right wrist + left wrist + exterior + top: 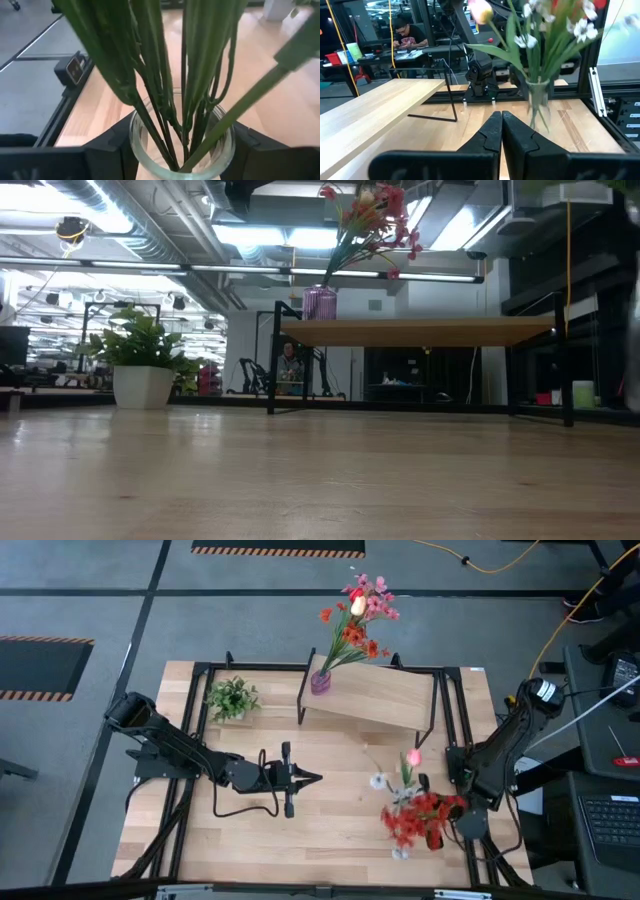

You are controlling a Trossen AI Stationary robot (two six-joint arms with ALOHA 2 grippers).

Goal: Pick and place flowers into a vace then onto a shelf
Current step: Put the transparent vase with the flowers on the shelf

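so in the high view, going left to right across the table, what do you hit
left arm base → small green plant → left tool, shut → purple vase of flowers on the shelf → clear vase of flowers between the right tool's fingers → right arm
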